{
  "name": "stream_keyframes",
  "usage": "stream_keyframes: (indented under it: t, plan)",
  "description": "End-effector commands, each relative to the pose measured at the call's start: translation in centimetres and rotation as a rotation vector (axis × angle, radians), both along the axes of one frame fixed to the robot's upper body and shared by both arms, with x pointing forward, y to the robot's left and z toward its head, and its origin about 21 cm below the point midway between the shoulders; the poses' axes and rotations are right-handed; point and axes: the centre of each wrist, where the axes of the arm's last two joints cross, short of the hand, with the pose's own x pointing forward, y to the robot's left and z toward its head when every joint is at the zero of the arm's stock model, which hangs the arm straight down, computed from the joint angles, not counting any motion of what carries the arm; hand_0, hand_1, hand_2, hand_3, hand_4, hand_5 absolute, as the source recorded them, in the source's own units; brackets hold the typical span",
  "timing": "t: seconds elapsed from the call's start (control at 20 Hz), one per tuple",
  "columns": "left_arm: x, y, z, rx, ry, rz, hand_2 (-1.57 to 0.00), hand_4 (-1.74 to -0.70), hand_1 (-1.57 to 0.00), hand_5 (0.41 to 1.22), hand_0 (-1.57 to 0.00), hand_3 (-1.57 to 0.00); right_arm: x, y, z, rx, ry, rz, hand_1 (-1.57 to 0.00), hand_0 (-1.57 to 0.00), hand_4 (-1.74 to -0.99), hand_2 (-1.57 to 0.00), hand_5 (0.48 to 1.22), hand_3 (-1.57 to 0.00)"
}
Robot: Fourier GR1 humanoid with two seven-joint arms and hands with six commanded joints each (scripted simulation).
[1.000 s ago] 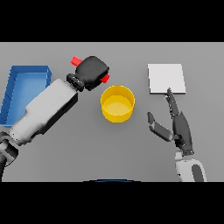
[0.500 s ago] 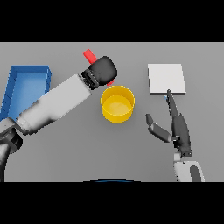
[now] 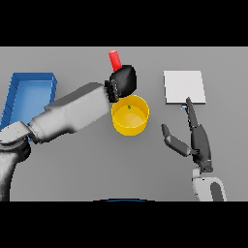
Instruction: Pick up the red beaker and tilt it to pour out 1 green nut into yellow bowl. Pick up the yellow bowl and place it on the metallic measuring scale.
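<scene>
Leftmost, a blue tray (image 3: 29,94) lay on the grey table (image 3: 72,164), near the left edge. From the lower left the left arm (image 3: 72,114) reached up and to the right across the table, its white and grey forearm slanting toward the middle. At its end the left hand (image 3: 123,81) was dark and rounded into a fist, fingers curled round the red beaker (image 3: 115,59). Only the beaker's upper part showed, sticking up and slightly leftward out of the top of the hand; the rest was hidden inside the grip. The hand hung just over the far rim of the yellow bowl (image 3: 130,123), overlapping it in the view. The bowl stood upright on the table near the centre, and a small green nut (image 3: 129,107) showed inside it, near the far wall just below the hand. To the right, well apart from the bowl, the right hand (image 3: 196,140) came up from the lower right. Its fingers were straight and pointed away from the robot, with the thumb spread out to the left; it held nothing. Its fingertips reached the near edge of the pale square scale (image 3: 184,86), which lay flat at the far right of the table; whether they touched it could not be told
</scene>
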Motion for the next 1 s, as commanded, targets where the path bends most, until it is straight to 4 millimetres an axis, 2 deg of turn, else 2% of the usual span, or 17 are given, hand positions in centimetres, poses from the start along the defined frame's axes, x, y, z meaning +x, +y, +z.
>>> stream_keyframes:
  t: [0.0, 0.3, 0.4, 0.45, 0.6, 0.7, 0.8, 0.9, 0.95]
  plan:
    - [0.2, -0.3, 0.2, 0.026, -0.026, -0.019, -1.57, -1.73, -1.57, 1.221, -1.57, -1.57, 0.2, -0.1, -0.1, -0.011, 0.015, -0.01, 0.0, 0.0, -1.153, 0.0, 0.627, 0.0]
    - [-0.3, -2.1, 0.3, 0.138, -0.094, -0.086, -1.57, -1.72, -1.57, 1.221, -1.57, -1.57, 0.2, -0.4, -0.3, -0.012, 0.005, -0.014, 0.0, 0.0, -1.154, 0.0, 0.634, 0.0]
    - [-0.6, -2.4, 0.7, 0.16, -0.103, -0.104, -1.57, -1.72, -1.57, 1.221, -1.57, -1.57, 0.0, -0.5, 0.0, -0.013, -0.005, -0.005, 0.0, 0.0, -1.154, 0.0, 0.635, 0.0]
    - [-0.1, -2.1, 1.4, 0.176, -0.112, -0.11, -1.57, -1.72, -1.57, 1.221, -1.57, -1.57, -0.2, 0.1, -0.3, -0.001, -0.001, 0.003, 0.0, 0.0, -1.152, 0.0, 0.635, 0.0]
    - [1.1, -2.5, 5.6, 0.181, -0.185, -0.105, -1.57, -1.72, -1.57, 1.221, -1.57, -1.57, 0.0, -0.4, 0.0, 0.01, -0.015, 0.003, 0.0, 0.0, -1.147, 0.0, 0.642, 0.0]
    - [2.5, -1.8, 8.9, 0.162, -0.251, -0.074, -1.57, -1.73, -1.57, 1.221, -1.57, -1.57, -0.3, -0.1, -0.4, 0.001, -0.023, 0.018, 0.0, 0.0, -1.154, 0.0, 0.654, 0.0]
    - [3.8, -0.8, 12.6, 0.08, -0.302, -0.029, -1.57, -1.73, -1.57, 1.221, -1.57, -1.18, -0.1, -0.2, -0.4, -0.016, -0.025, 0.014, 0.0, 0.0, -1.16, 0.0, 0.66, 0.0]
    - [5.0, 0.6, 17.0, -0.049, -0.344, 0.084, -1.57, -1.73, -1.57, 1.221, -1.57, -1.32, 0.3, 0.3, -0.2, -0.018, -0.02, 0.015, 0.0, 0.0, -1.161, 0.0, 0.661, 0.0]
    - [5.6, 1.8, 18.4, -0.151, -0.345, 0.144, -1.57, -1.73, -1.57, 1.221, -1.57, -1.37, 0.3, 0.4, -0.4, 0.0, -0.018, 0.025, 0.0, 0.0, -1.16, 0.0, 0.661, 0.0]
